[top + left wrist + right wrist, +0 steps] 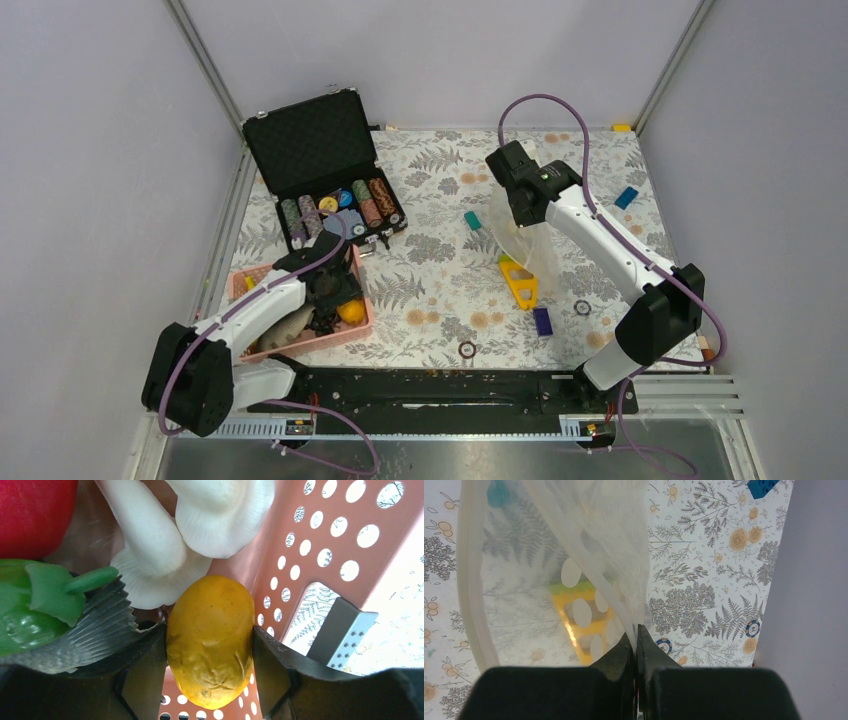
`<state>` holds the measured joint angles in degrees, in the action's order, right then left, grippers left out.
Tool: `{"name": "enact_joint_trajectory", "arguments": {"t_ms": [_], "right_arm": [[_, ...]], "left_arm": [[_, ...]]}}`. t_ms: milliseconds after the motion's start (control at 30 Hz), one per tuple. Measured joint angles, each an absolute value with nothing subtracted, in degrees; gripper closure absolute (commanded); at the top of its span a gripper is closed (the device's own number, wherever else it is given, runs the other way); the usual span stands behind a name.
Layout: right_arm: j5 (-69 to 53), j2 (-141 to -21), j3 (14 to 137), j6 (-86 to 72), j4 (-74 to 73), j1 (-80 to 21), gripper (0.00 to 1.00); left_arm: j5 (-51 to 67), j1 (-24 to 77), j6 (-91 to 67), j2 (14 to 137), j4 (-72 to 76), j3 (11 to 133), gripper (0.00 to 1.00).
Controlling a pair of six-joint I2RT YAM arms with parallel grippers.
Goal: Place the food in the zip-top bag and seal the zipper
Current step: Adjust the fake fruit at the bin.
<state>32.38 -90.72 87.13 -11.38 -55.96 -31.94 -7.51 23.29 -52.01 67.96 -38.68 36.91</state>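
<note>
Left gripper [209, 632] is down in the pink basket [310, 545], fingers pressed on both sides of the orange [351, 312]. Orange's long axis runs along the fingers. Crowding it: white mushrooms [165, 545] touching its far end, grey fish [95, 630] and green vegetable [30, 605] to one side, red fruit [30, 510] beyond.

Right gripper [636, 637] is clenched on a fold of the zip-top bag [530, 245], which hangs over the yellow triangle [520, 283]. Zipper [471, 580] runs lengthwise away from the pincer. Poker chip [752, 628] print is too small to read.

Left wrist view: red fruit [30, 510] and mushrooms [165, 545] cut off at top edge, fish [95, 630] half hidden under green vegetable [30, 610]; overhead, left arm [255, 315] covers most basket [340, 341] contents.
</note>
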Motion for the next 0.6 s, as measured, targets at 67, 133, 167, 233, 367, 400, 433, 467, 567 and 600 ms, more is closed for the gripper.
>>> {"name": "enact_joint_trajectory", "arguments": {"t_ms": [67, 133, 167, 233, 367, 400, 433, 467, 567, 600], "right_arm": [[31.73, -90.72, 87.11, -11.38, -55.86, -31.92, 1.0], [30.74, -90.61, 86.89, -11.38, -55.64, -31.9, 1.0], [30.2, -90.45, 86.56, -11.38, -55.4, -31.9, 1.0], [28.73, -89.93, 85.86, -11.4, -54.83, -31.86, 1.0], [25.76, -88.47, 84.93, -11.4, -54.13, -31.86, 1.0], [25.04, -87.96, 84.71, -11.42, -53.84, -31.86, 1.0], [24.23, -87.57, 84.55, -11.51, -53.54, -31.86, 1.0], [23.57, -87.24, 84.49, -11.64, -53.41, -31.86, 1.0], [19.79, -86.06, 84.12, -12.08, -52.99, -31.83, 1.0], [18.26, -85.58, 83.88, -12.27, -52.73, -31.81, 1.0]], "left_arm": [[-7.49, 23.29, -51.96, 67.4, -38.94, 36.91, 0.79], [-7.51, 23.29, -51.66, 65.52, -39.75, 36.93, 0.82], [-7.53, 23.29, -51.29, 63.99, -40.66, 37.1, 0.83], [-8.05, 23.29, -50.46, 60.86, -43.77, 38.61, 0.84], [-9.91, 23.29, -49.01, 55.2, -48.73, 44.12, 0.86], [-10.61, 23.29, -48.58, 53.63, -49.74, 45.87, 0.9], [-11.07, 23.29, -48.34, 52.51, -50.33, 47.07, 0.91], [-11.44, 23.29, -47.99, 51.57, -51.0, 48.31, 0.91], [-11.66, 23.42, -46.5, 50.17, -52.86, 52.36, 0.91], [-11.7, 23.97, -45.84, 50.17, -53.25, 54.0, 0.92]]}}
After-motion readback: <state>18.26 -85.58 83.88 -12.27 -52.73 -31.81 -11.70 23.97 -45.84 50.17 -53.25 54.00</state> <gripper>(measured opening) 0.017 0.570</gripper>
